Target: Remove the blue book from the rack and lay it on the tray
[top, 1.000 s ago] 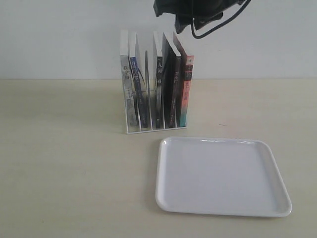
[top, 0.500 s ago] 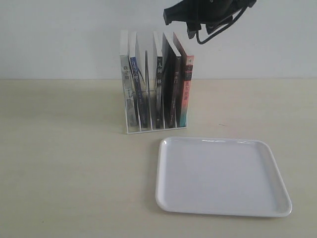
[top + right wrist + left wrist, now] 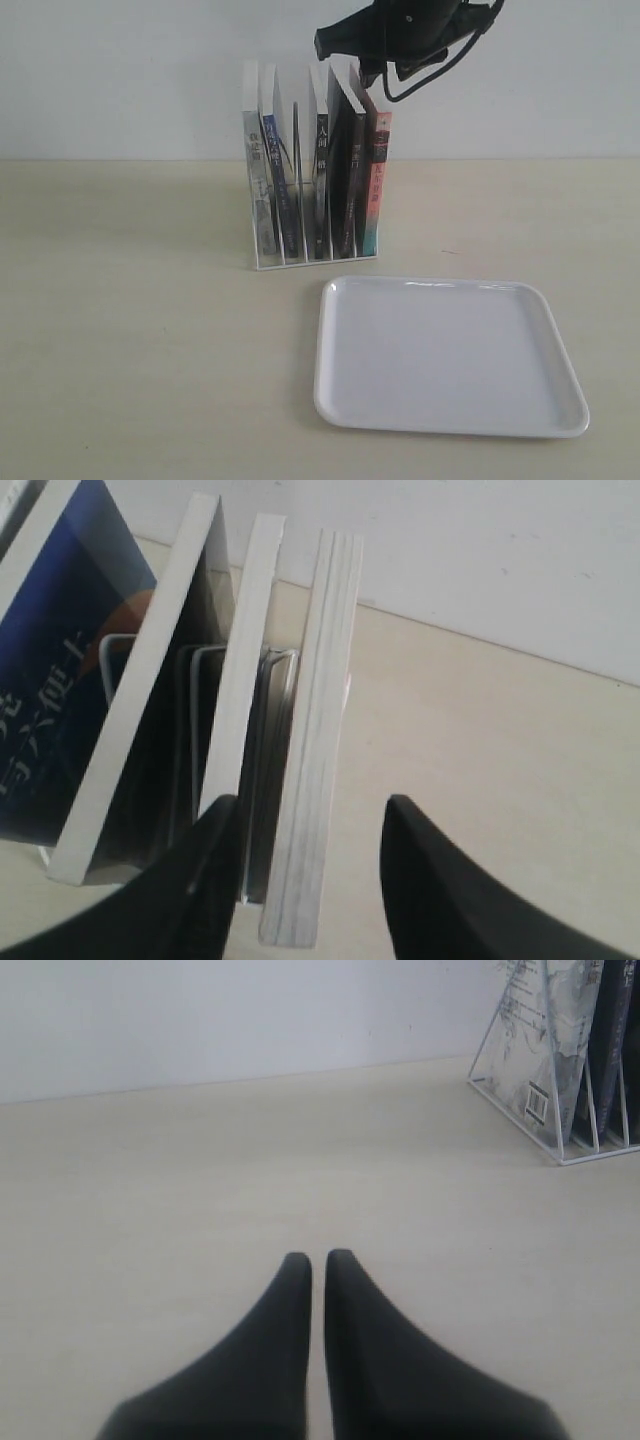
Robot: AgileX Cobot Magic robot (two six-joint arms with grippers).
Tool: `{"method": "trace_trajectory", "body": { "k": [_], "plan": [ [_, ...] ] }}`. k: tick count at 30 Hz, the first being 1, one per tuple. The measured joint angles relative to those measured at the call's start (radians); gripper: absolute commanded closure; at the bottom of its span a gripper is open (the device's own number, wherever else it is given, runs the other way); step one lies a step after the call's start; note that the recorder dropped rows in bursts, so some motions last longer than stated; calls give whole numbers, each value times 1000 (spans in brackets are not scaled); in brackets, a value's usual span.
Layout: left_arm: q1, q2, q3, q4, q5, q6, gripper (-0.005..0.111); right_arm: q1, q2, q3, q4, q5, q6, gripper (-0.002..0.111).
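Observation:
The white wire rack (image 3: 300, 262) stands at the back of the table with several upright books. The blue book (image 3: 287, 200) is second from the left, dark blue spine facing out. In the right wrist view its blue cover (image 3: 60, 680) with white characters shows well to one side of the fingers. My right gripper (image 3: 372, 62) hangs open above the rack's right-hand books; its fingers (image 3: 305, 815) straddle the page edge of the outermost book (image 3: 320, 730), not the blue one. The white tray (image 3: 450, 355) lies in front, bare. My left gripper (image 3: 318, 1257) is shut over bare table, off the rack (image 3: 560, 1155).
A grey-white book (image 3: 258, 180) fills the leftmost slot, two black-spined books (image 3: 322, 190) (image 3: 352, 190) and a red-and-teal-spined one (image 3: 376, 180) the right slots. A pale wall runs close behind the rack. The left gripper does not show in the exterior view.
My right gripper has come down and shifted a little left, from high above the rack to just over its right-hand books. The books and the tray have not moved.

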Motion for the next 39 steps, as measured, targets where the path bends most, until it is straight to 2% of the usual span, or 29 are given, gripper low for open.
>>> {"method": "trace_trajectory", "body": {
  "k": [16, 18, 24, 28, 32, 39],
  "plan": [
    [0, 0, 0, 0, 0, 0, 102, 0, 36, 0, -14, -17, -2, 66],
    [0, 0, 0, 0, 0, 0, 102, 0, 36, 0, -25, -20, 1, 69],
    [0, 0, 0, 0, 0, 0, 102, 0, 36, 0, -29, -23, 1, 91],
    [0, 0, 0, 0, 0, 0, 102, 0, 37, 0, -29, -27, 1, 84],
    [0, 0, 0, 0, 0, 0, 102, 0, 37, 0, -29, -38, 2, 69],
    [0, 0, 0, 0, 0, 0, 102, 0, 37, 0, -29, -45, 2, 68]
  ]
}}
